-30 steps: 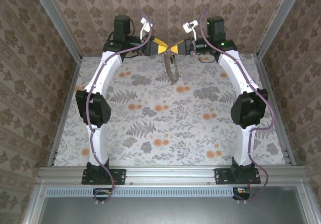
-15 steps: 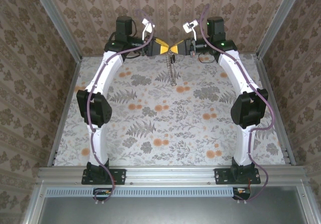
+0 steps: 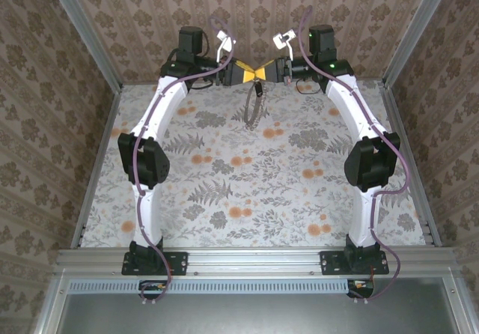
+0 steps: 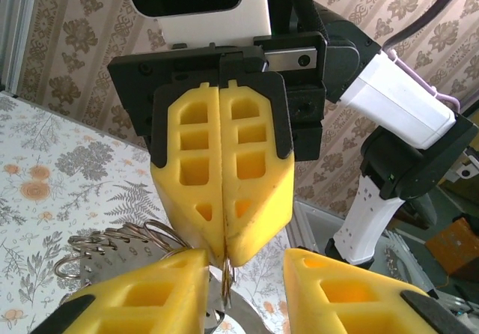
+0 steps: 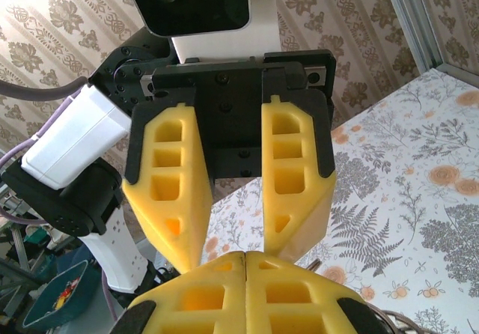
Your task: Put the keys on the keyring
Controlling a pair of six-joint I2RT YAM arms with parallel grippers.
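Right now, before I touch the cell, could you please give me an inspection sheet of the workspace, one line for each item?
surface: table under a floral cloth, lying flat.
job's things: keyring hangs below the two meeting grippers; small black key near its top, attachment too small to tell.
clutter: nothing seen.
grippers: right gripper shut on the keyring; left gripper open, facing it tip to tip.
cables: purple cables run along both arms, no snag seen.
surroundings: patterned walls; metal rail at the near edge.
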